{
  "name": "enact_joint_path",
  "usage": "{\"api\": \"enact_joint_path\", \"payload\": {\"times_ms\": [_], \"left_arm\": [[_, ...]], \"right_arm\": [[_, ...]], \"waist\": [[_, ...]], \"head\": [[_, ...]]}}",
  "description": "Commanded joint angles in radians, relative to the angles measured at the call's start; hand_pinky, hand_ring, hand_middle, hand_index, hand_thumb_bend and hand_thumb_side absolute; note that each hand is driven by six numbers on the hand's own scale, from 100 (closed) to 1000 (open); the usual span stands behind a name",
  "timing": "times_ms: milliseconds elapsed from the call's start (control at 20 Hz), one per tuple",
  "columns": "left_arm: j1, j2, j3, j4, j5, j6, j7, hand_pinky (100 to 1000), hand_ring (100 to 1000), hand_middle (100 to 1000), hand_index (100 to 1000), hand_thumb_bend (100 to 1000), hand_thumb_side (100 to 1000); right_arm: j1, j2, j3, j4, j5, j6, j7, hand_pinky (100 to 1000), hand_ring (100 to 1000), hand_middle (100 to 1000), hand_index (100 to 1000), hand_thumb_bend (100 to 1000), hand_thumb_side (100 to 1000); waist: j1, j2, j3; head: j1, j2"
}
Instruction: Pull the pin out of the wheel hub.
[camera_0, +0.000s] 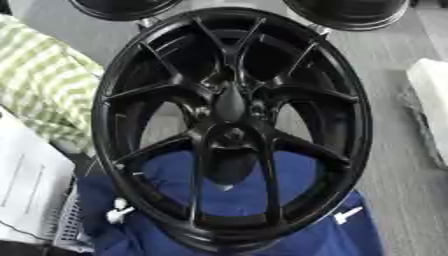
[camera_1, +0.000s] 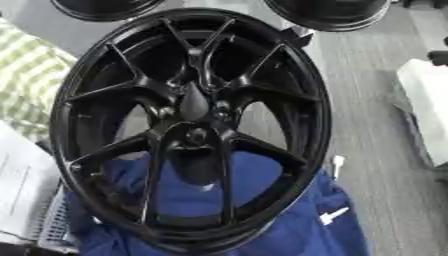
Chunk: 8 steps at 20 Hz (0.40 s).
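Glossy black multi-spoke wheel hub (camera_0: 232, 125) stands over rumpled blue cloth (camera_0: 236, 190); dark tapered pin (camera_0: 230, 102) at centre. Neither robot hand visible, state unknowable.

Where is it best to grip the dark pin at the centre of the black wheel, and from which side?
Grip the pin on its rounded upper body, which stands proud of the wheel hub, probably from the open front face towards the camera. It tapers upward between the spokes, so the wider lower part likely gives fingers more to hold.
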Motion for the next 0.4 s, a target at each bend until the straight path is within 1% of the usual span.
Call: {"api": "enact_joint_path", "payload": {"times_ms": [50,100,150,200,300,400], "left_arm": [[-0.034,-0.035,0.043,-0.1,0.055,-0.044,0.056,782,578,549,729,218,567],[-0.036,-0.062,0.042,-0.129,0.073,-0.061,0.074,782,579,549,728,203,566],[-0.032,-0.09,0.035,-0.152,0.09,-0.07,0.092,784,579,547,729,119,565],[-0.024,-0.116,0.026,-0.172,0.106,-0.074,0.108,783,576,542,728,103,568],[0.002,-0.171,0.011,-0.184,0.141,-0.062,0.142,781,569,531,722,100,569],[0.022,-0.225,0.003,-0.165,0.174,-0.044,0.175,778,564,528,723,114,592]], "right_arm": [[-0.01,-0.048,-0.001,-0.021,-0.018,-0.013,-0.005,1000,808,552,742,100,561],[-0.014,-0.051,0.002,-0.022,-0.02,-0.016,-0.007,1000,808,553,742,100,559],[-0.018,-0.054,0.004,-0.021,-0.023,-0.019,-0.007,1000,809,555,743,100,554],[-0.024,-0.056,0.008,-0.019,-0.025,-0.019,-0.007,1000,809,555,744,100,552],[-0.037,-0.058,0.015,-0.002,-0.02,-0.016,-0.006,1000,812,559,747,100,545],[-0.048,-0.052,0.027,0.027,-0.014,-0.015,-0.001,1000,813,561,749,100,541]], "waist": [[-0.002,-0.024,0.0],[-0.003,-0.026,-0.003],[-0.004,-0.027,-0.006],[-0.004,-0.03,-0.01],[-0.002,-0.042,-0.016],[-0.003,-0.058,-0.02]], "head": [[0.006,-0.001],[0.01,-0.001],[0.014,-0.001],[0.018,0.001],[0.019,0.009],[0.014,0.014]]}}
